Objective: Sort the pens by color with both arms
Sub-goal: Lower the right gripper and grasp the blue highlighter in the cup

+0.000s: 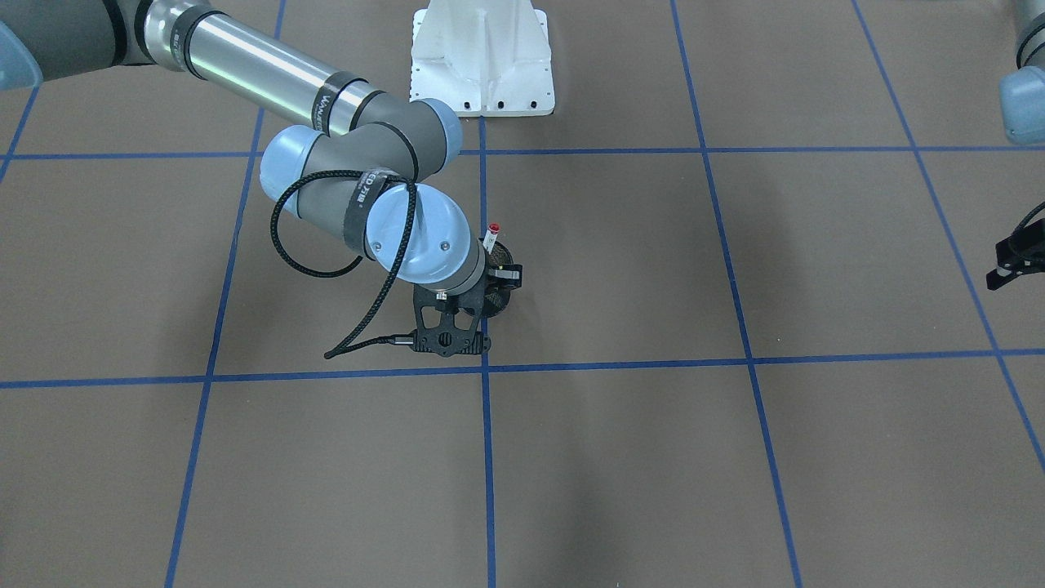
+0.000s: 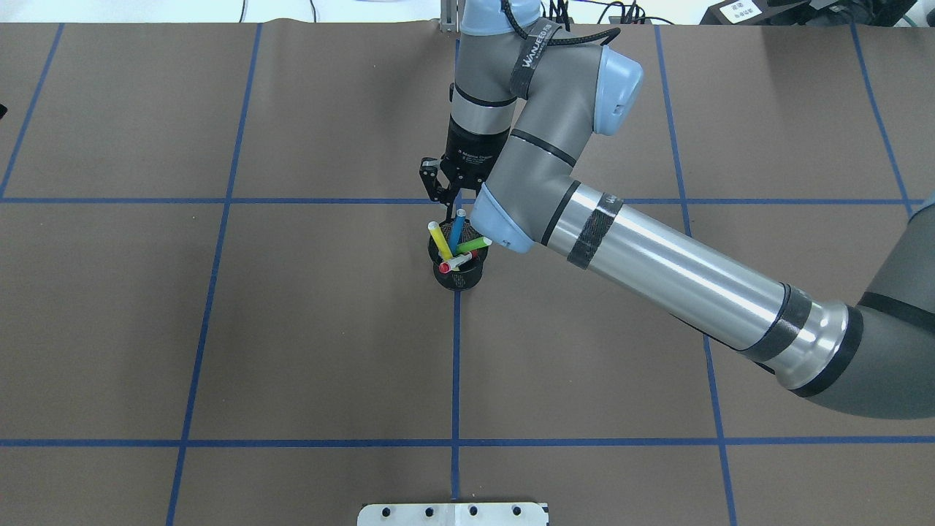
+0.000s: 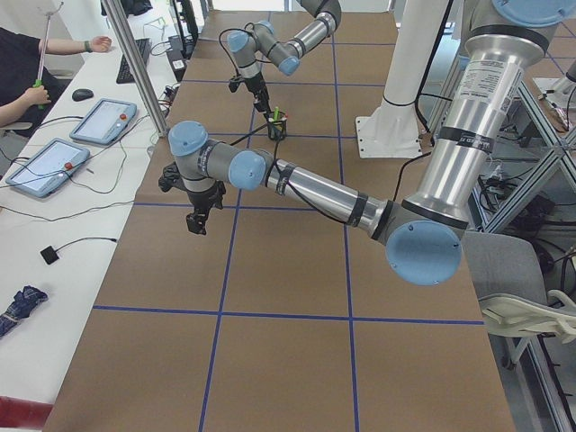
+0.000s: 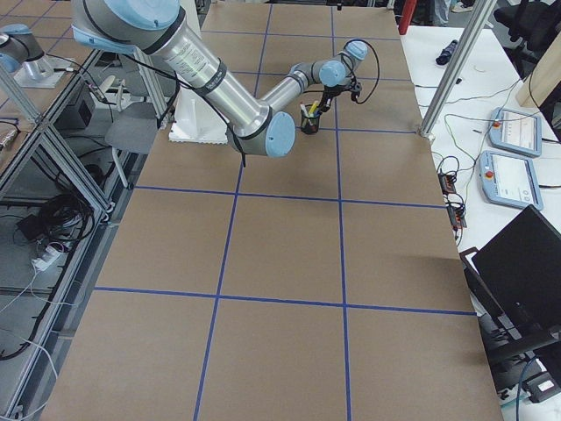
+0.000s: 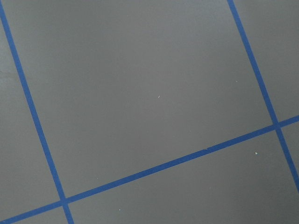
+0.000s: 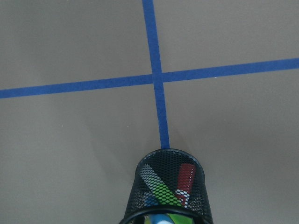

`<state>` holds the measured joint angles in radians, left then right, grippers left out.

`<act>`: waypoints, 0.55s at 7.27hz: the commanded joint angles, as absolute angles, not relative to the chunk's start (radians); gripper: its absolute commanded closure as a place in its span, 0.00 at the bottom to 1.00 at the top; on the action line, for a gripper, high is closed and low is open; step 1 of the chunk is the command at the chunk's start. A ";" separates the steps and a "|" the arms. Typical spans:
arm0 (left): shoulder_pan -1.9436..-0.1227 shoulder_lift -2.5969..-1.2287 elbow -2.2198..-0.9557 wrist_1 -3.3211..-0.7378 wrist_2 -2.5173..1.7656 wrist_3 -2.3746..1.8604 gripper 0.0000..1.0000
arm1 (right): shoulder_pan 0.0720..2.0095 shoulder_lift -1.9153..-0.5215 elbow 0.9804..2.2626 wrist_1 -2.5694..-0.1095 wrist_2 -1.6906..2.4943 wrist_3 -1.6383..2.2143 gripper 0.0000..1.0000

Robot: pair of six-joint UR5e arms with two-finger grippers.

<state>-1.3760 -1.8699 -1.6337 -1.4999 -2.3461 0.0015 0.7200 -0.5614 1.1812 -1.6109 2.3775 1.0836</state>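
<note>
"Right arm point(image 2: 657, 270) lies nearest the overhead camera, its forearm crossing the lower right corner," the first inspector records. "It reaches to the centre of the worktop point(image 2: 292, 329), and the right end effector point(image 2: 454, 196) hangs just above the black mesh cup point(image 2: 459, 279)."

"State of that end effector?" asks the second.

"Partly open, it appears, and holding nothing. One finger is hidden behind the wrist, so the width is an estimate. It points down beside the top of the blue pen point(image 2: 457, 228), presumably lined up for a first pick."

"And the pens?"

"All four stand in the cup, none sorted. The blue pen, yellow pen point(image 2: 440, 239), green pen point(image 2: 475, 243) and white pen with red caps point(image 2: 459, 261) lean outward on the rim, fanned apart. That spread probably leaves each top room for a separate grasp."

"The left arm?"

"The left end effector point(image 1: 1015, 260) hovers high over bare worktop, well apart from the cup. How far open it is cannot be told at the frame's edge, and nothing is seen in it. Judged reason: it stands clear of the right arm's reach until a pen comes its way."
</note>
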 commanded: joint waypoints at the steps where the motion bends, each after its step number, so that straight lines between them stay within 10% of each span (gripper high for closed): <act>1: -1.376 -1.870 -1.634 -1.500 -2.345 0.002 0.00 | 0.719 -0.561 1.181 -1.609 2.376 1.059 1.00; 4: -1.376 -1.871 -1.637 -1.499 -2.345 0.002 0.00 | 0.742 -0.546 1.238 -1.615 2.375 1.069 1.00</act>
